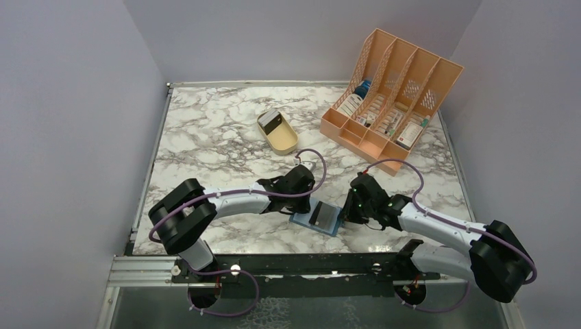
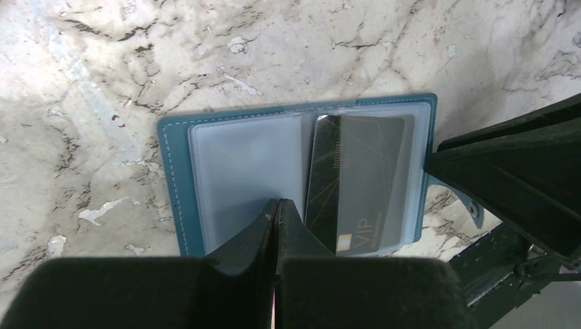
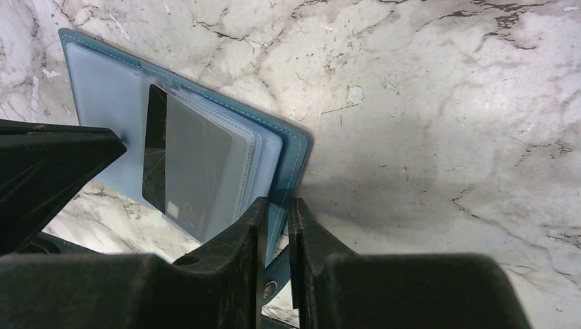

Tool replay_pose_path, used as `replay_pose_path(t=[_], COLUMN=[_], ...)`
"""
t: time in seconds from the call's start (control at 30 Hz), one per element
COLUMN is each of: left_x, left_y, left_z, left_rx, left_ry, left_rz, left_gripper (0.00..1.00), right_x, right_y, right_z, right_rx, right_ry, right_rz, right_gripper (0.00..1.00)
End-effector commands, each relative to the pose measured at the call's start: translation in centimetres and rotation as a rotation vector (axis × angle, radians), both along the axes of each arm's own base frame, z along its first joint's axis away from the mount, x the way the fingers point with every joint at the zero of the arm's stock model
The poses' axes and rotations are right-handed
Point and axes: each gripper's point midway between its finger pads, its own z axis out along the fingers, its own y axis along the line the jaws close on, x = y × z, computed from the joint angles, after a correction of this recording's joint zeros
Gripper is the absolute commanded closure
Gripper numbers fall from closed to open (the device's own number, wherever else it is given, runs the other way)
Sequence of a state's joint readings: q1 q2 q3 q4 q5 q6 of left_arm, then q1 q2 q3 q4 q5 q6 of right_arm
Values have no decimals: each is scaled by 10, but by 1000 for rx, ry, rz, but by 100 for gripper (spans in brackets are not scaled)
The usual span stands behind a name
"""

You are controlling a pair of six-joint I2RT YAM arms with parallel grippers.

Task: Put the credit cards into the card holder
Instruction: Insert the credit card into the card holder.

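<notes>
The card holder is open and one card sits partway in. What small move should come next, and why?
Probably nudge the black card sideways with the shut left claw, deeper into its clear sleeve. A strip along its fold-side edge lies uncovered, and the right claw grips the outer edge of the card holder, seemingly bracing it.

Marble table (image 1: 205, 137): card holder (image 2: 233, 164), tray (image 1: 285, 141), file rack (image 1: 442, 89)
</notes>
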State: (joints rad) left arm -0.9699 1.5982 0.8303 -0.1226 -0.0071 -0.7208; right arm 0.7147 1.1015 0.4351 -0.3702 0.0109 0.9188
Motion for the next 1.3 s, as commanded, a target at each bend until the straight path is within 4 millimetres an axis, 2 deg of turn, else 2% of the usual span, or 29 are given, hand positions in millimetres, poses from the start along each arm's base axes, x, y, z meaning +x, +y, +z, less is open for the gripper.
replay_pose_path(t=[0.0, 0.33, 0.5, 0.7, 0.97, 1.1, 1.27], left_x=[-2, -11, -14, -2, 1, -1, -11], left_y=[-14, -18, -24, -13, -4, -7, -21], left_z=[8, -1, 1, 11, 2, 0, 1], left_rx=[-62, -78, -108, -69, -2, -7, -83], left_ry=[5, 61, 78, 10, 4, 22, 69], left_rz=[-47, -64, -70, -26, -12, -28, -63], left_gripper=[100, 100, 100, 97, 97, 97, 97], right_x=[7, 7, 9, 8, 8, 9, 9], right_y=[8, 7, 8, 7, 9, 10, 11], right_z=[6, 4, 7, 5, 3, 3, 1], right_rx=[22, 15, 25, 21, 25, 27, 35], right_ry=[-33, -26, -37, -35, -27, -28, -29], right_rz=[5, 5, 2, 4, 7, 7, -3], right_gripper=[83, 83, 83, 83, 83, 83, 83])
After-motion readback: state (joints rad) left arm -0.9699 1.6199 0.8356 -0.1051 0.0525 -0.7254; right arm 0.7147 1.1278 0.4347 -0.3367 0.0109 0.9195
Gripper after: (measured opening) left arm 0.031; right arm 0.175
